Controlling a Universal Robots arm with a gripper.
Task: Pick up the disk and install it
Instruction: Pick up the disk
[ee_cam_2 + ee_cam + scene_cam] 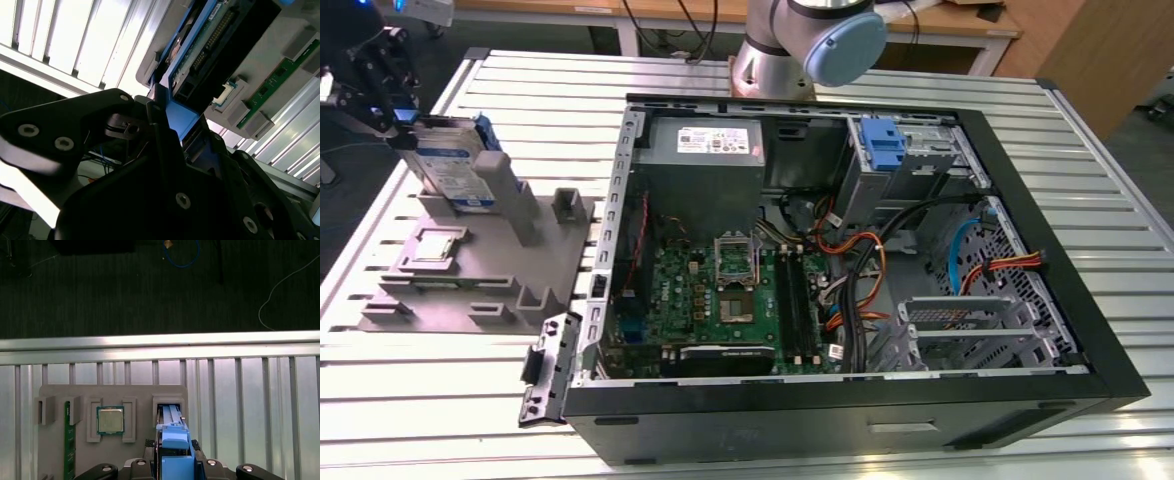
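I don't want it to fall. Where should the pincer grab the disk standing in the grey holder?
By its top edge, on the blue frame, coming straight down from above. The disk stands on edge in the grey holder, which hugs its lower part, so only the top sticks out free.

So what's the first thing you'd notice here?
The big open computer case in the middle of the exterior view, with its green circuit board and tangled coloured wires showing. Then, on the exterior view's left, the gripper is clamped on the disk, which stands upright in a gray holder on the metal table.
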